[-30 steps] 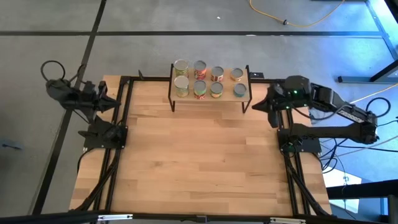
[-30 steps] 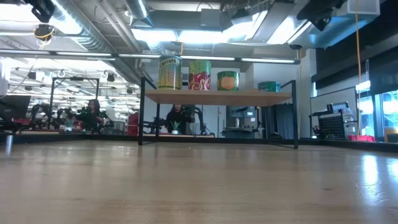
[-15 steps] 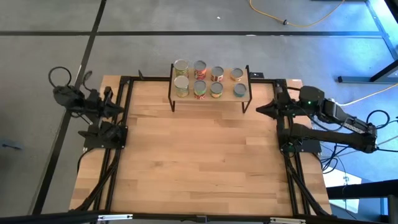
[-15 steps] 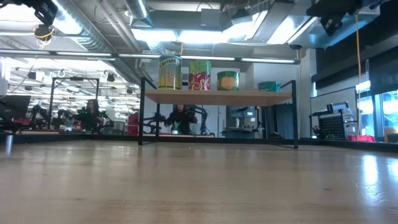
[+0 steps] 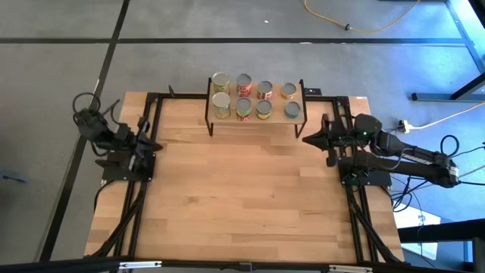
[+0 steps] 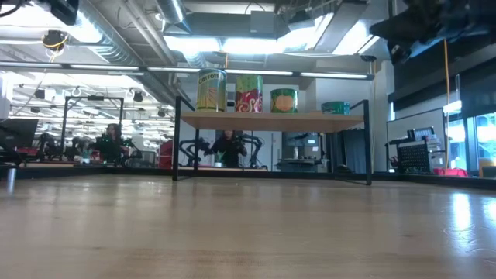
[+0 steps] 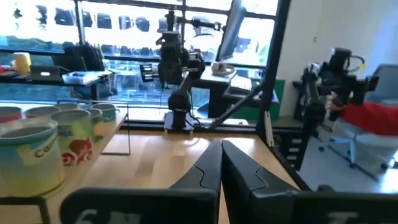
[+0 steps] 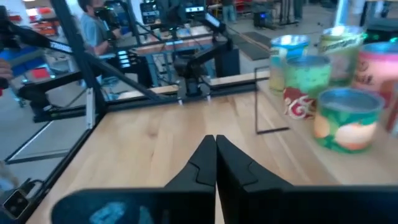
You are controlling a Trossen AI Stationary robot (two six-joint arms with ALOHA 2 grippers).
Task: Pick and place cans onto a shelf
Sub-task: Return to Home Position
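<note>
Several cans point(image 5: 253, 96) with silver tops and green, red, yellow or teal labels stand upright in two rows on the shelf's point(image 5: 255, 114) light wooden board at the table's far middle. They also show in the low view point(image 6: 248, 93), the left wrist view point(image 7: 37, 146) and the right wrist view point(image 8: 336, 93). My left gripper point(image 5: 154, 144) is shut and empty over the table's left edge, pointing right. My right gripper point(image 5: 307, 139) is shut and empty near the table's right edge, pointing left, just beside the shelf's right legs.
The shelf stands on thin black legs point(image 6: 177, 143). A black frame point(image 5: 151, 121) runs along the table's left, right and far sides. The arm bases point(image 5: 125, 163) point(image 5: 364, 168) sit at the side edges. Bare wooden table top point(image 5: 242, 197) lies between the arms. People show in the room behind.
My left gripper has moved right and toward the near edge. My right gripper has swung toward the near edge and left, and lowered. The cans and shelf have not moved.
</note>
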